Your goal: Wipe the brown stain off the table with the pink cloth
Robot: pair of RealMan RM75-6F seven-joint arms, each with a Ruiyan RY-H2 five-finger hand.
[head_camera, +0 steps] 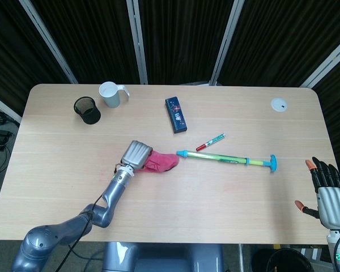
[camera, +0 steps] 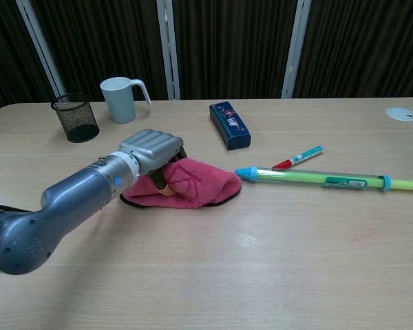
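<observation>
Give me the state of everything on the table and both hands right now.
left hand: presses on the pink cloth
pink cloth: bunched, flat on table, tip touching the pump
brown stain: not visible, possibly under the cloth
green-and-blue pump: lying flat
red pen: lying flat, capped
white mug: upright
mesh pen cup: upright
blue box: lying flat, closed
right hand: raised over the table's front right corner, fingers apart, holding nothing
</observation>
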